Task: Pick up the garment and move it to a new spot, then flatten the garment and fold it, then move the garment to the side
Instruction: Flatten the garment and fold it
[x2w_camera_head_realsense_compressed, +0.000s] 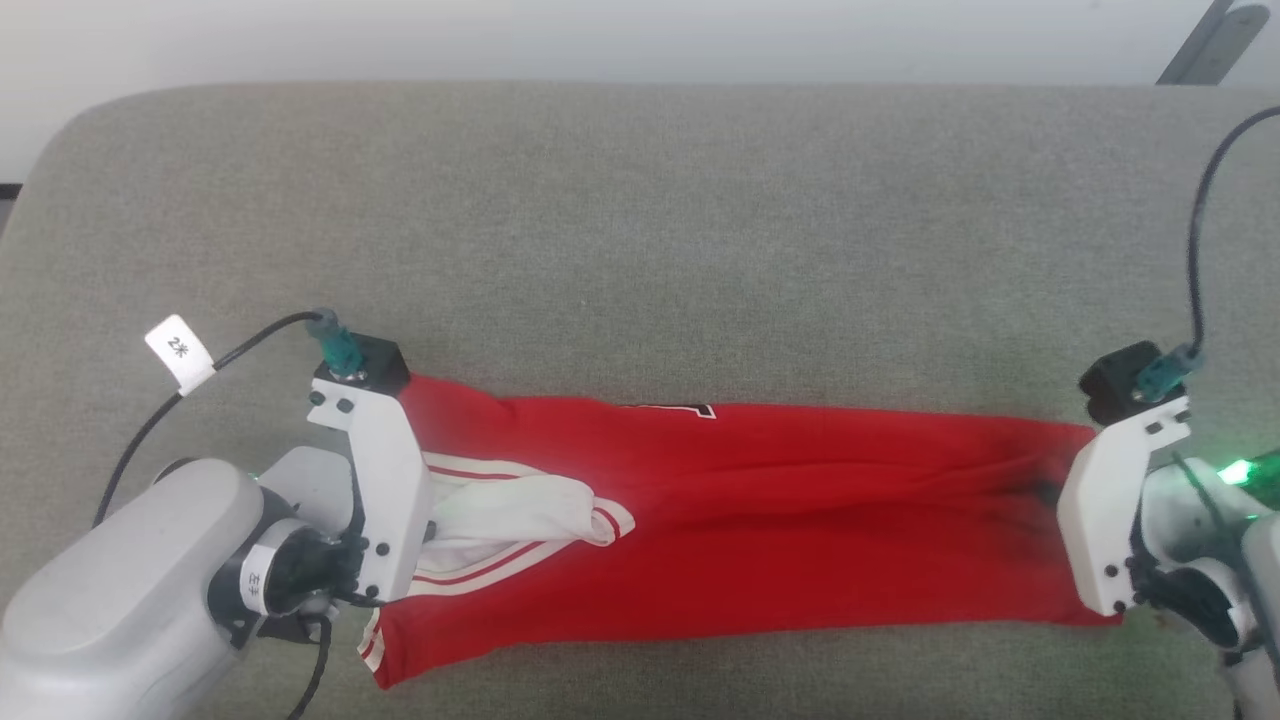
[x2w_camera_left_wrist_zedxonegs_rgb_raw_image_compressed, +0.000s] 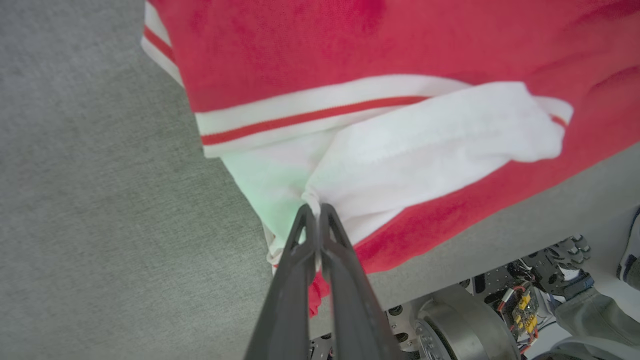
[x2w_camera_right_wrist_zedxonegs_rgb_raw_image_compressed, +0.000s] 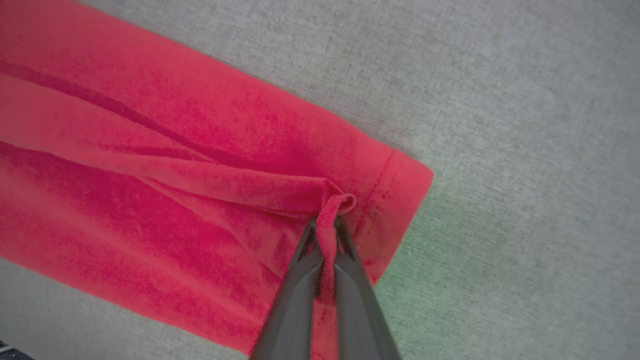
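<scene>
Left side: left gripper (x2w_camera_left_wrist_zedxonegs_rgb_raw_image_compressed: 316, 210) is closed, its two dark tapered fingers pinching a bunched bit of the soft white sleeve (x2w_camera_left_wrist_zedxonegs_rgb_raw_image_compressed: 425, 140). In the head view the white wrist bracket (x2w_camera_head_realsense_compressed: 375, 490) sits over that end of the cloth. A black cable with a white paper tag (x2w_camera_head_realsense_compressed: 180, 350) loops off the wrist.

The red jersey-knit garment with white short sleeve and red-white striped trim (x2w_camera_head_realsense_compressed: 760, 520) lies on the grey woven-fabric padded worktop (x2w_camera_head_realsense_compressed: 640, 220), near its front edge, drawn out into a long narrow band between the two grippers. The sleeve is folded back over the red body as a rounded flap. The ribbed trim (x2w_camera_left_wrist_zedxonegs_rgb_raw_image_compressed: 310, 117) is two white bands with a thin red line between. Lengthwise creases run through the red middle. A sliver of dark print with a white outline (x2w_camera_head_realsense_compressed: 680, 410) shows at the far edge; it cannot be read.

Right side: right gripper (x2w_camera_right_wrist_zedxonegs_rgb_raw_image_compressed: 327, 220) is closed on a small upturned fold of red fabric just inside the stitched hem (x2w_camera_right_wrist_zedxonegs_rgb_raw_image_compressed: 385, 185). The hem corner lies flat on the worktop beside the fingers. A green light (x2w_camera_head_realsense_compressed: 1237, 470) glows on the right arm and tints the grey weave nearby.
</scene>
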